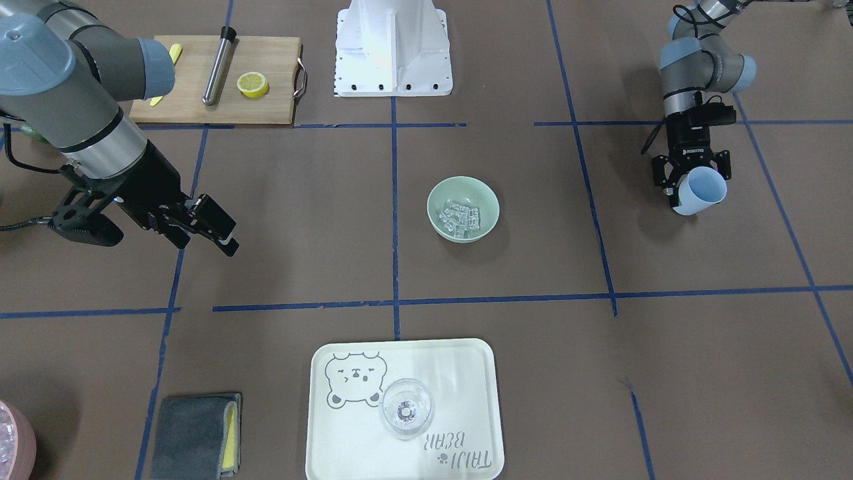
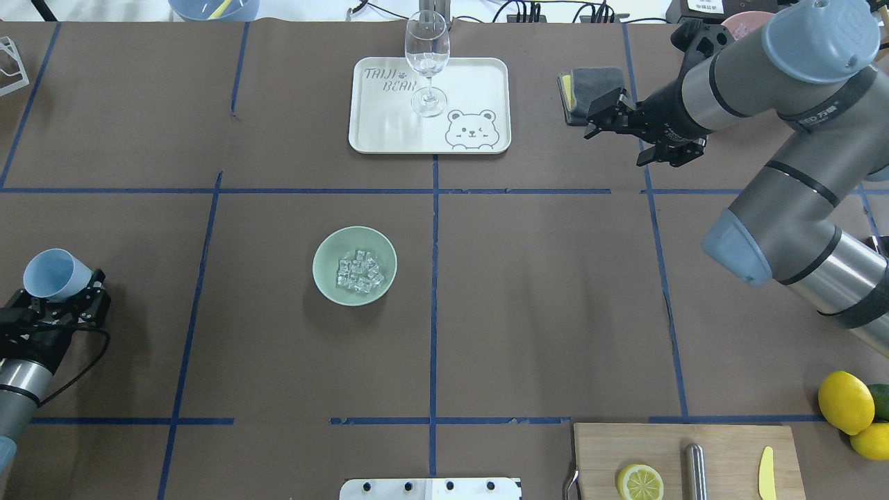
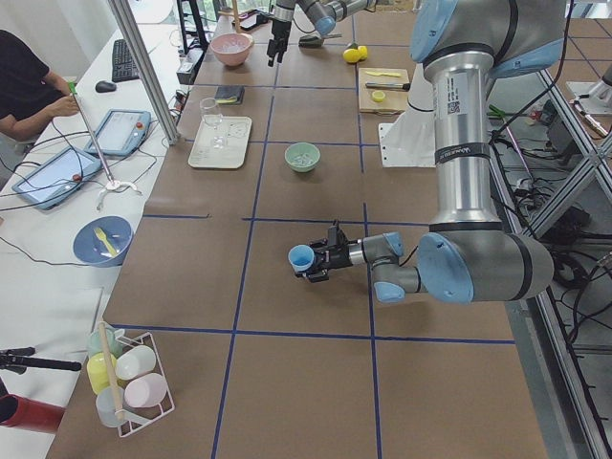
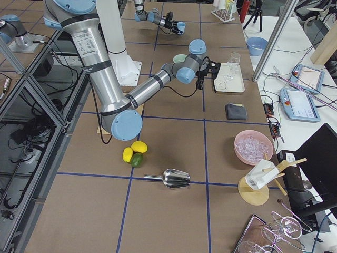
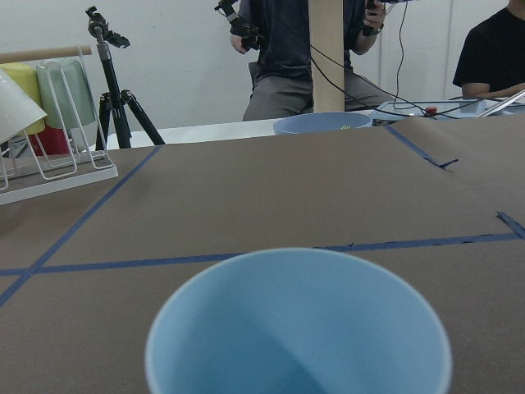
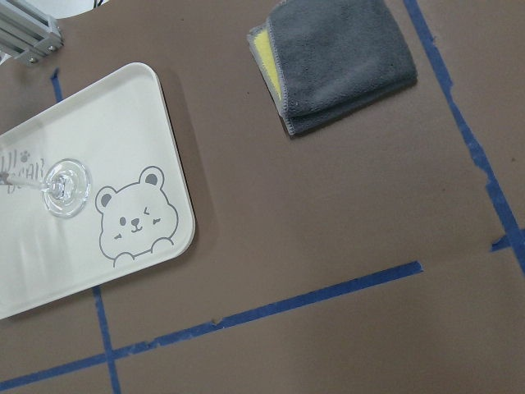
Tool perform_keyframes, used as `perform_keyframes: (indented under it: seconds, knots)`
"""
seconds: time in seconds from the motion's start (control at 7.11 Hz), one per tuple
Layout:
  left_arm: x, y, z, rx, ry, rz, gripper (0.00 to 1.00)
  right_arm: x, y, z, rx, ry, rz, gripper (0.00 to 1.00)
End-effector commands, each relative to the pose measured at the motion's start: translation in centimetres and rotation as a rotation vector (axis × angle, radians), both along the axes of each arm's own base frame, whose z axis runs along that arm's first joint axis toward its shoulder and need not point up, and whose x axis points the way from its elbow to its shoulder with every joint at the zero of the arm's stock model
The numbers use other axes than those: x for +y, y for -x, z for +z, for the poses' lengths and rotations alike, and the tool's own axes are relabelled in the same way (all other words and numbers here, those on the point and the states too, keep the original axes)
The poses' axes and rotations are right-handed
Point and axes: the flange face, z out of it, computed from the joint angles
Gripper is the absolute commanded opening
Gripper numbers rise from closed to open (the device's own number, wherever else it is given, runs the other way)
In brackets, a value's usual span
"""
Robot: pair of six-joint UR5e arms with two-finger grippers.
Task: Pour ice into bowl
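1. Currently the left gripper (image 1: 692,175) is letting go of the cup (image 1: 703,191). The cup stands upright on the table (image 2: 555,292) and well apart from the bowl (image 2: 325,285). In the left wrist view the cup's inside is seen bare.
2. The ice (image 2: 359,271) is heaped in the bowl, which stands near the table's middle. The pour is judged complete.
3. The step in hand is judged to be the cup's return.
   - The cup is already upright.
   - Its base already sits flat on the table.
   - The jaws are now being parted.
   - The gripper should be lifted straight off, so that the light cup is not dragged or toppled.
   - The set-down spot should be kept away from the bowl.
4. The right gripper (image 1: 205,241) is seen with fingers apart and nothing held. It hangs near the cloth (image 2: 594,80) and is judged not to be needed for this step.
5. Counts:
   - bowls, 3
   - cup, 1 at the left gripper; several more in the rack
   - ice, roughly a dozen cubes; an exact count cannot be read
   - glass (image 2: 426,55), 1, standing on the tray (image 2: 486,83), 1
   - cloth, 1
   - board (image 2: 729,444), 1
   - on the board: lemon half (image 2: 640,482), 1; rod (image 2: 694,472), 1; knife (image 2: 765,473), 1
   - beside the board: lemons (image 2: 845,401), 2; lime (image 2: 881,399), 1
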Motion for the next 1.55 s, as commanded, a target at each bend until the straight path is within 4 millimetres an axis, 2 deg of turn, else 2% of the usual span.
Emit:
perform_keyframes:
  seconds: [0.0,0.28,0.56,0.7,0.84,1.12,1.27,1.41]
  knots:
    - [0.3,-0.1,-0.2,0.018,0.017,0.062,1.00,0.0,0.0,-0.1,-0.001,-0.001,0.000,1.00]
    - [0.5,-0.6,-0.4,0.001,0.039,0.133,1.00,0.0,0.0,-0.2,-0.002,-0.002,0.000,1.00]
    - [1.7,2.3,-2.4,0.008,0.066,0.221,1.00,0.1,-0.1,-0.3,-0.005,-0.002,0.001,1.00]
    - [1.9,2.8,-2.7,-0.012,0.062,0.245,1.00,0.2,-0.2,-0.6,-0.008,-0.003,0.003,1.00]
    - [2.1,2.7,-2.4,-0.013,0.086,0.289,1.00,0.2,-0.2,-0.6,-0.009,-0.002,0.004,1.00]
    - [3.8,5.0,-0.9,-0.040,0.170,0.416,1.00,0.6,-0.5,-0.8,-0.015,-0.007,0.003,1.00]
    - [4.5,5.6,-1.4,-0.059,0.189,0.497,1.00,0.6,-0.5,-1.0,-0.018,-0.008,-0.001,1.00]
    - [5.0,6.8,-1.5,-0.116,0.180,0.557,1.00,1.3,0.8,-1.3,-0.021,-0.010,-0.018,1.00]
